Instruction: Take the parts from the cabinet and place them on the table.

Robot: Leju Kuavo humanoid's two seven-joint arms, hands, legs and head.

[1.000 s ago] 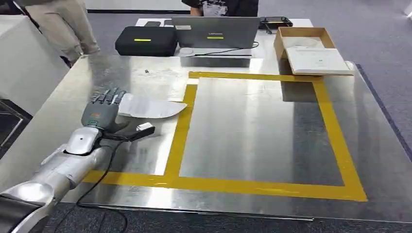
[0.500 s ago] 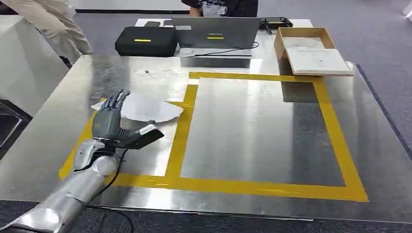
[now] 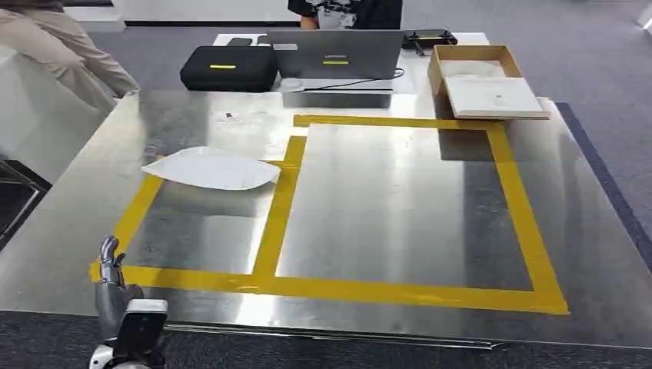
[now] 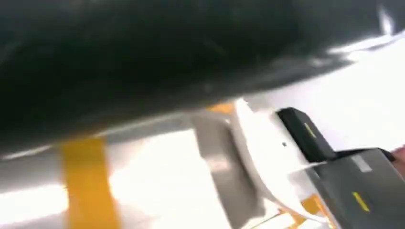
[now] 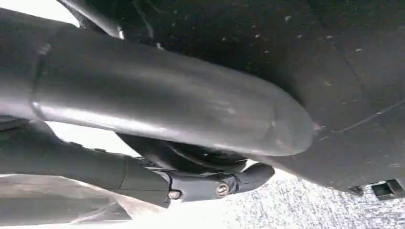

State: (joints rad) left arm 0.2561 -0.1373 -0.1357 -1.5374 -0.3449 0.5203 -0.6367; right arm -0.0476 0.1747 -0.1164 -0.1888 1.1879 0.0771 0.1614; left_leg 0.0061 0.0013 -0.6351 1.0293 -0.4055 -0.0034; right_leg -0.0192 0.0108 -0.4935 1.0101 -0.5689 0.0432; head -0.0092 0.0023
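A flat white bag (image 3: pixel 211 169) lies on the steel table (image 3: pixel 400 207), across the left yellow tape rectangle (image 3: pixel 281 204). The left wrist view shows the same bag (image 4: pixel 258 152), blurred. My left hand (image 3: pixel 115 296) is at the table's near left edge, well back from the bag, fingers pointing up and holding nothing. My right hand (image 5: pixel 157 138) hangs low over speckled floor, its thick grey thumb and dark fingers (image 5: pixel 215 188) stretched out with nothing between them.
A black case (image 3: pixel 229 68), a laptop (image 3: pixel 336 54) and an open cardboard box (image 3: pixel 480 77) stand along the table's far edge. One person (image 3: pixel 54 54) stands at the far left and another (image 3: pixel 346 11) behind the laptop. A white cabinet (image 3: pixel 31 115) flanks the left side.
My left hand has drawn back from beside the white bag to the table's near left edge and dropped low. The bag stays on the table.
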